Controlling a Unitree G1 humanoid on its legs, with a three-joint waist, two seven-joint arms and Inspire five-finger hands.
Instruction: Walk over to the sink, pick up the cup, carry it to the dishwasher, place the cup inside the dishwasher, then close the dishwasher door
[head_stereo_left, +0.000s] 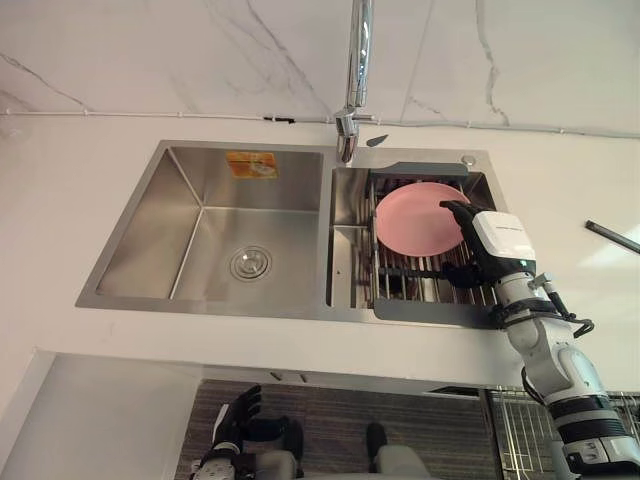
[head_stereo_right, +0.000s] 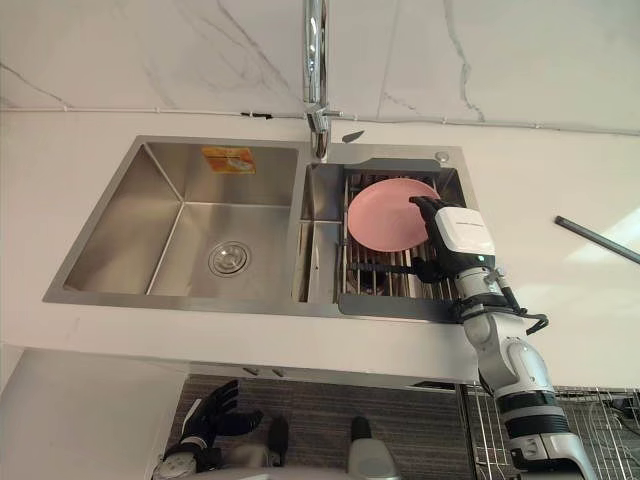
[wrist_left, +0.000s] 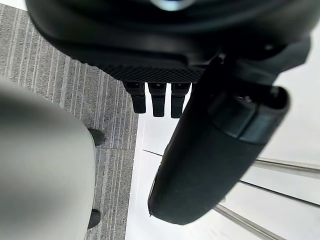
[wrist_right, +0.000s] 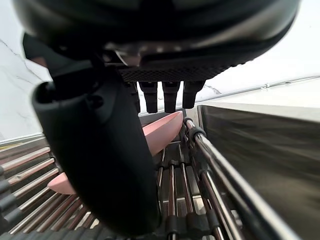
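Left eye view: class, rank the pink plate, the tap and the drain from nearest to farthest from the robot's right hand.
1. pink plate: on the rack in the sink's right half, directly at the right hand.
2. tap: behind the sink's middle.
3. drain: floor of the sink's left half, farthest.

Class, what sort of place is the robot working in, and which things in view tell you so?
Most likely a kitchen: a stainless steel sink with two bowls set in a white counter, a tall tap over it, and a pink plate on a rack in the right bowl.
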